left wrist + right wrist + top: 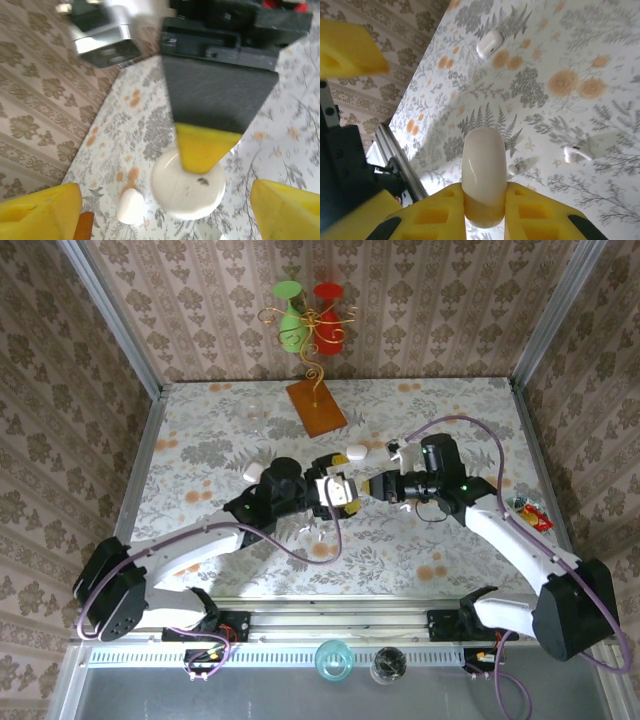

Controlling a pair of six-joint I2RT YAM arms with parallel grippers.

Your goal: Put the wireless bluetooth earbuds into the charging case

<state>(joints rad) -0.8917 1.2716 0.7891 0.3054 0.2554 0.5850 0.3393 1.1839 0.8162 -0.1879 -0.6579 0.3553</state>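
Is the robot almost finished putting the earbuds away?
Not nearly. Nothing looks done yet: an earbud lies loose on the table. In hand: the right gripper pinches a white case, the left gripper is open and empty. Left: getting the earbuds into the case.

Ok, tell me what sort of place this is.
Probably a staged robot test booth, not a real room: brown damask-wallpapered panels in grey metal framing box in a floral-print tabletop, with a silver aluminium mounting rail along its near edge.
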